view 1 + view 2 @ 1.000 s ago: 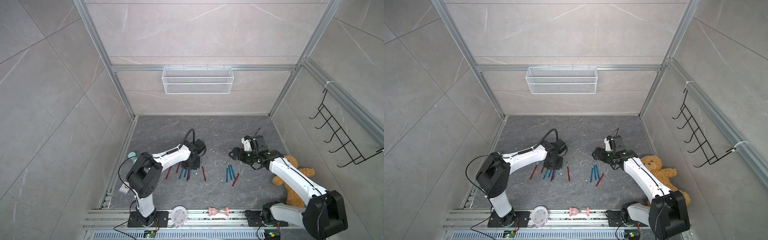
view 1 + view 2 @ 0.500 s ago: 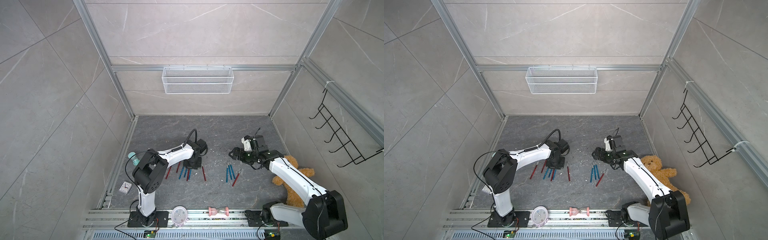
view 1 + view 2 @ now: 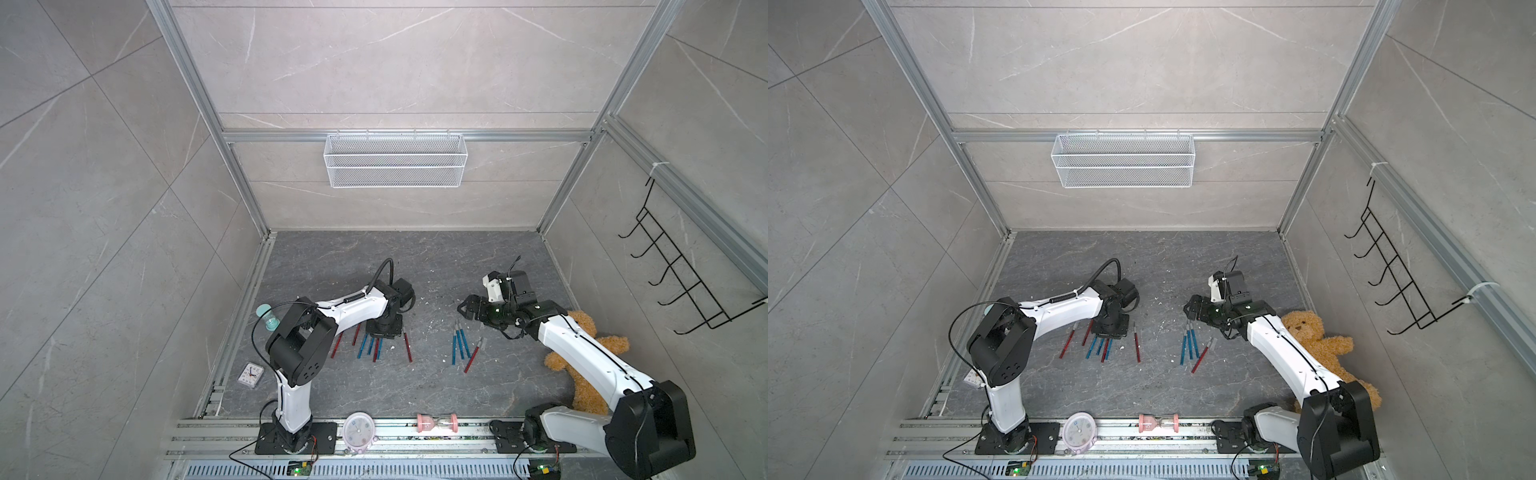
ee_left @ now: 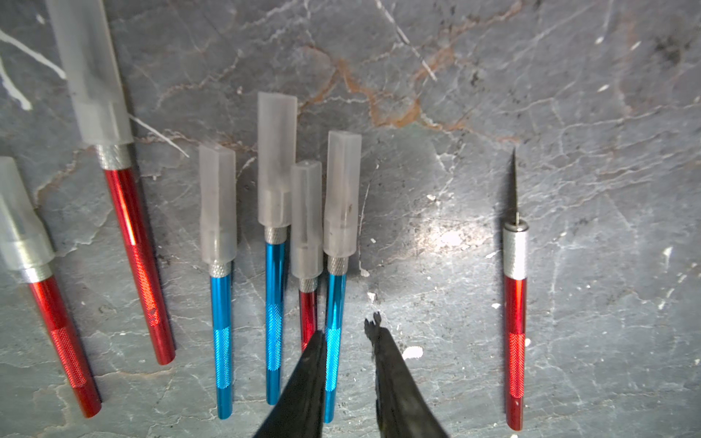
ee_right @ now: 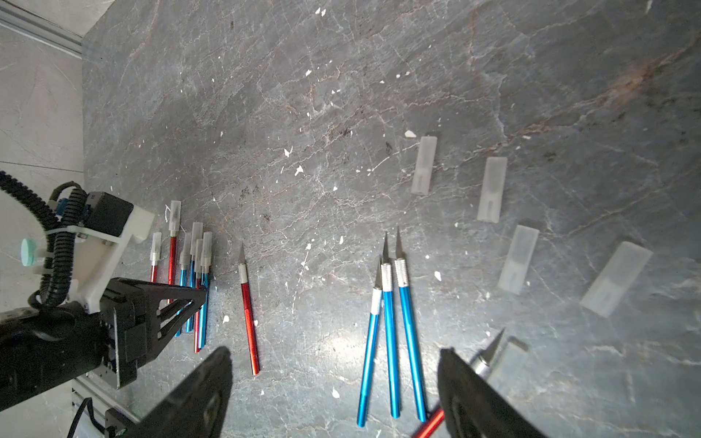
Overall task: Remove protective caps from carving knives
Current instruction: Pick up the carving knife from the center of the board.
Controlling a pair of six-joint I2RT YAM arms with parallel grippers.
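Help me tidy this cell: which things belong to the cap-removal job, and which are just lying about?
Job: capped knives, bared knives, loose caps.
Lying about: teddy bear, hourglass, pink clock, small white clock, wire basket, hook rack.

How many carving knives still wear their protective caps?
6 capped knives, side by side at the left claw, in row order: red, red, blue, blue, red, blue. None appears hidden.

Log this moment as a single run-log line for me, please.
left gripper: open around handle of capped blue knife | right gripper: open, empty, near uncapped blue knives | loose caps: on table
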